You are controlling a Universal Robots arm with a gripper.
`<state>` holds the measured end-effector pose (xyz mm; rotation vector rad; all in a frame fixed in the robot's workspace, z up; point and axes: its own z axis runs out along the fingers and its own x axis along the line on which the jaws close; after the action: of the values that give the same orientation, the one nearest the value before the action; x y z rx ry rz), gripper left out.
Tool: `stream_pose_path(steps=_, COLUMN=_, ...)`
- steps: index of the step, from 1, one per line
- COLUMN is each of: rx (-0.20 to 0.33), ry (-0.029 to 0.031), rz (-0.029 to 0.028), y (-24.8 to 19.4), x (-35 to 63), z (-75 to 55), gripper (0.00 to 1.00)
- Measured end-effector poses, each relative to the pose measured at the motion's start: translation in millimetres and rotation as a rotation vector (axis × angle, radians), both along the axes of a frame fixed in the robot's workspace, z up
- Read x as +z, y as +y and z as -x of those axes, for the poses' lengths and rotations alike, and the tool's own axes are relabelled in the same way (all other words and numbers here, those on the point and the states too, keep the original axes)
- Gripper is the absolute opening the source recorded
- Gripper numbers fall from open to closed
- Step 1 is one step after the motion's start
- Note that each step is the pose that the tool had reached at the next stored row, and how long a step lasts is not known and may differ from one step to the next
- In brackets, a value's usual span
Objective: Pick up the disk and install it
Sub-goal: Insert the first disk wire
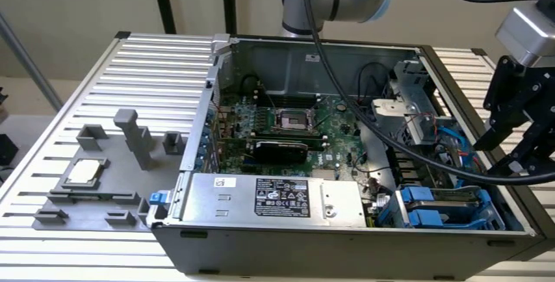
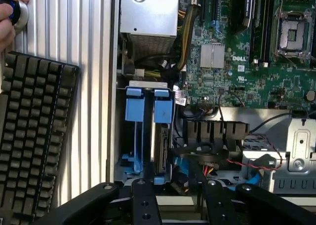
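Observation:
The disk [image 2: 161,151] stands on edge in its blue carrier, inside the drive bay at the corner of the open computer case [image 1: 347,243]. Beside it sits a second blue carrier [image 2: 134,111] that looks hollow. In the exterior view the disk [image 1: 451,195] shows as a grey strip between blue frames at the case's near right corner. My black gripper [image 1: 498,155] hangs above that corner, clear of the bay. In the wrist view the gripper [image 2: 177,203] is open, its fingers [image 2: 143,203] apart with nothing between them, lined up over the bay's end.
A grey power supply with a black label [image 1: 277,197] lies beside the bay. The motherboard [image 1: 286,126] and loose cables [image 2: 247,161] fill the case. A grey fixture holding a small silver chip [image 1: 84,171] sits on the slatted table. A keyboard [image 2: 34,136] and a person's hand [image 2: 7,18] are nearby.

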<state>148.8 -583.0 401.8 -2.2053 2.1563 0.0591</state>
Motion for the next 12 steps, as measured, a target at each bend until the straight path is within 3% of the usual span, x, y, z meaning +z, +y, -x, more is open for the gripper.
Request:
stream_pose_path(steps=5, rx=0.001, ry=0.0000, rz=0.0001, y=4.3, x=-9.0, z=-11.6, gripper=0.41)
stream_pose_path(steps=12, rx=0.010, ry=0.0000, rz=0.0001, y=12.6, x=-21.7, z=-12.2, gripper=0.41)
